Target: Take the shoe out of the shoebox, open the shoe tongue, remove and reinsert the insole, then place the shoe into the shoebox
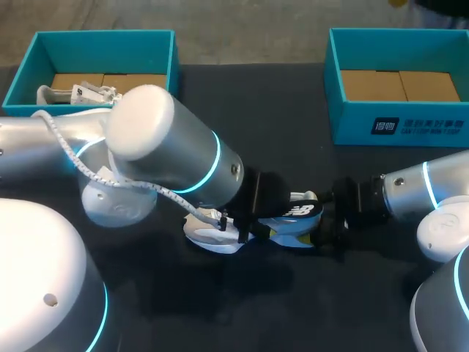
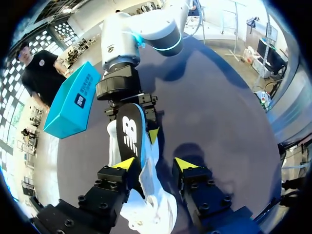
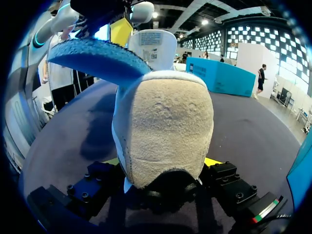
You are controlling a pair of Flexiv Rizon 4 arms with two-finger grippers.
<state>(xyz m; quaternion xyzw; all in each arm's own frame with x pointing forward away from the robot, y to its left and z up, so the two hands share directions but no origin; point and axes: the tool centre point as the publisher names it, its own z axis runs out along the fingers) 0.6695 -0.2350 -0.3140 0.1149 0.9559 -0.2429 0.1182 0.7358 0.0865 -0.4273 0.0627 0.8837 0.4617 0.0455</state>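
Left fingers [image 2: 185,165] spread apart, right fingers [image 3: 213,161] opposite — clamped on shoe [image 3: 165,122]

The left arm [image 1: 165,150], filling the head view's left, is a fat silvery-white cylinder with a glowing cyan ring and a white braided cable [image 1: 77,160] draped over it. The right arm [image 1: 410,189], at the right edge, has the same silver shell and cyan band, then a black wrist. The left gripper [image 2: 156,165] and right gripper [image 3: 163,163] are black blocks studded with screws, yellow-tipped; the right bears a small red, white and green stripe.

Just the table [image 1: 286,103] — dark, matte, flat beneath everything.
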